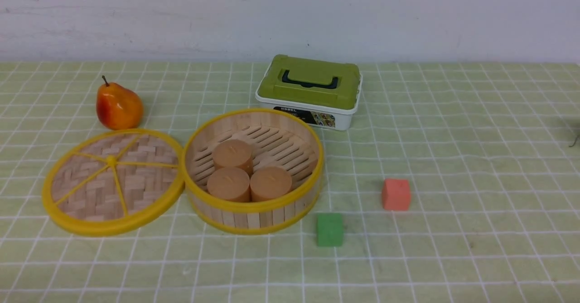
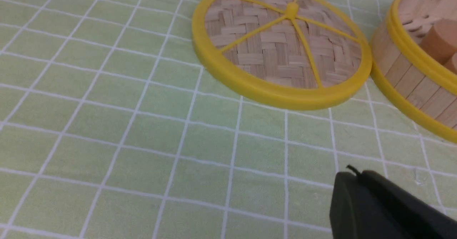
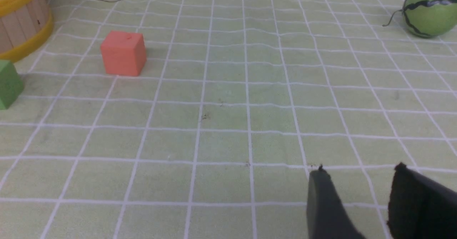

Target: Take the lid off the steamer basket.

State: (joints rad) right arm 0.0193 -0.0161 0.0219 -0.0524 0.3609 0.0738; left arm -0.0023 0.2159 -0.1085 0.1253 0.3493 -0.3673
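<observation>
Woven lid lies off the basket, just beside its left wall; the basket stands open. Nearer is the left gripper, the lid ahead of its tips, fingers pressed together, empty. The right gripper, beyond the basket's right side, is spread and empty.

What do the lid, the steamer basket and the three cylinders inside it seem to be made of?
Lid: woven matte light-wood strips, grain visible; rim and spokes look like smooth yellow plastic. Steamer basket: matte wood slats between similar yellow, plastic-looking rims. Three cylinders: smooth, uniform tan, perhaps wood or plastic; unclear.
</observation>
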